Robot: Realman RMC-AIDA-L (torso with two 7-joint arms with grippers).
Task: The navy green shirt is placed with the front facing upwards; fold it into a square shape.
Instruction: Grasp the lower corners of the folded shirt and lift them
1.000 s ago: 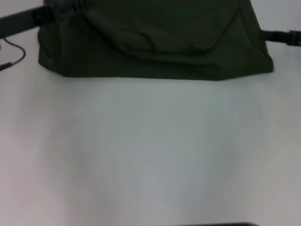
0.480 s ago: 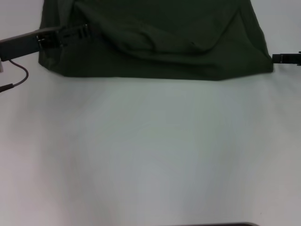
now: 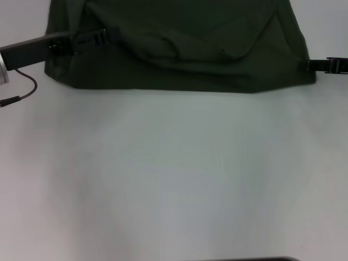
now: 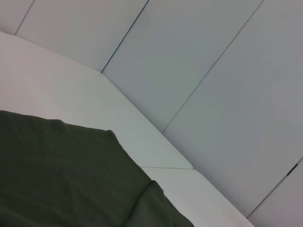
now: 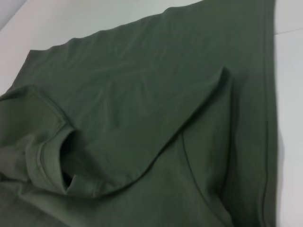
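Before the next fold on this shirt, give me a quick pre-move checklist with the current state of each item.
1. Shirt lies on the table: ok, its near edge rests flat.
2. Cloth smooth: not ok, a loose curved flap and creases show across the middle.
3. Left hand placed at the shirt: ok, over its left side; whether it grips cloth, cannot tell.
4. Right hand placed at the shirt: ok, at its right near corner; grip, cannot tell.
5. Printed front facing up: cannot tell, only plain green shows.
6. Room on the table toward the robot: ok, bare surface in the head view.
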